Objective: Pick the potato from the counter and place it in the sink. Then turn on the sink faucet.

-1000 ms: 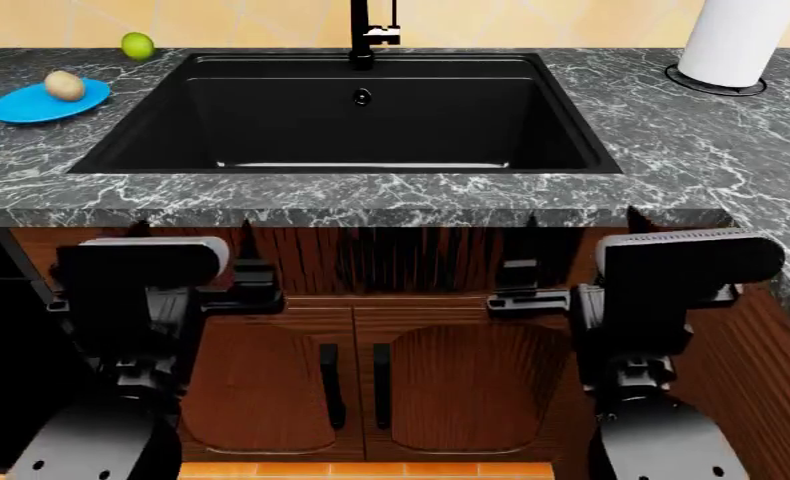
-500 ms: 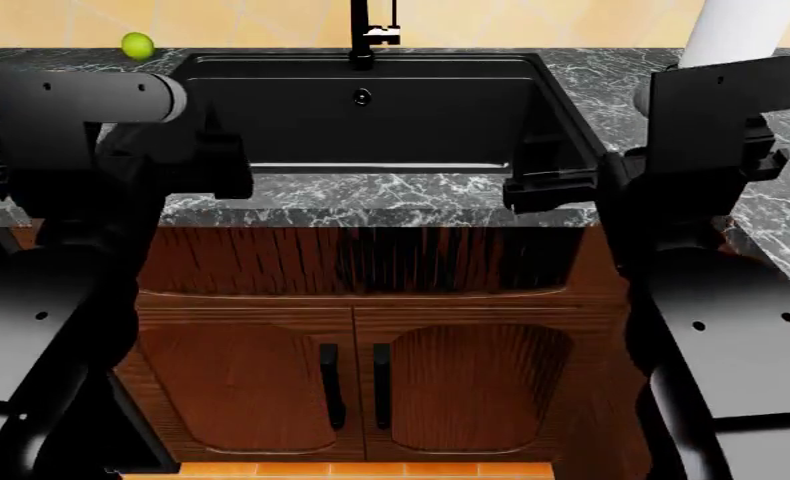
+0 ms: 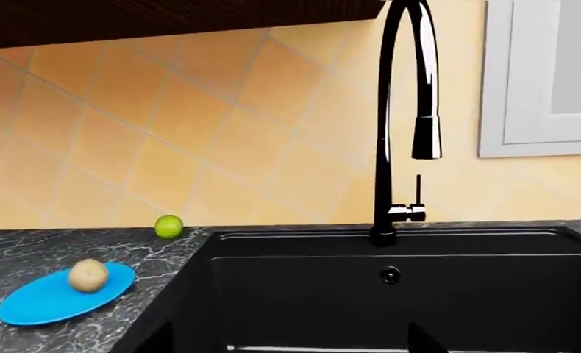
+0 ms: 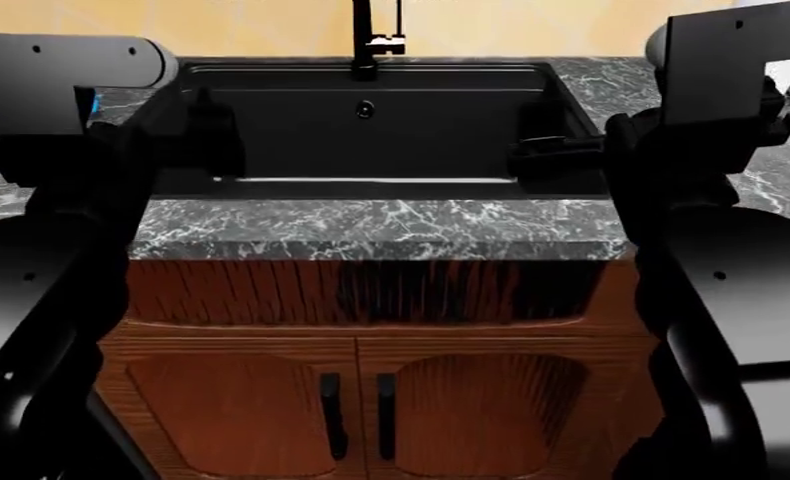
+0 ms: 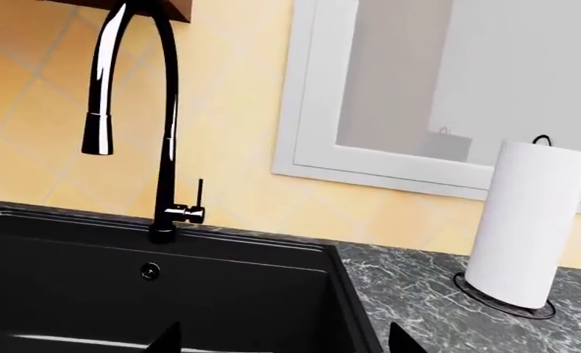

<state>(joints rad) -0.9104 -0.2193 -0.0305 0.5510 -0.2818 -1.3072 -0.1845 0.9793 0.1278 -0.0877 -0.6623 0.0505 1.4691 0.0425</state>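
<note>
Small oval tan potato [image 3: 88, 275] rests on flat blue plate [image 3: 45, 301], on dark marble counter [image 3: 35, 250] at 9 o'clock from black sink [image 3: 369, 294]. Likely firm, light, smooth, prone to roll; grip across narrow middle. Both grippers hold nothing; jaw spread cannot be told.

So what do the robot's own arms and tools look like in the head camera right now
Both arms are built of glossy black rounded shells dotted with small dark screw points. Each carries a boxy light-grey block near the top, the left arm with a rounded end, the right arm flatter. The left tool and right tool are matte black; no cables or markings show.
</note>
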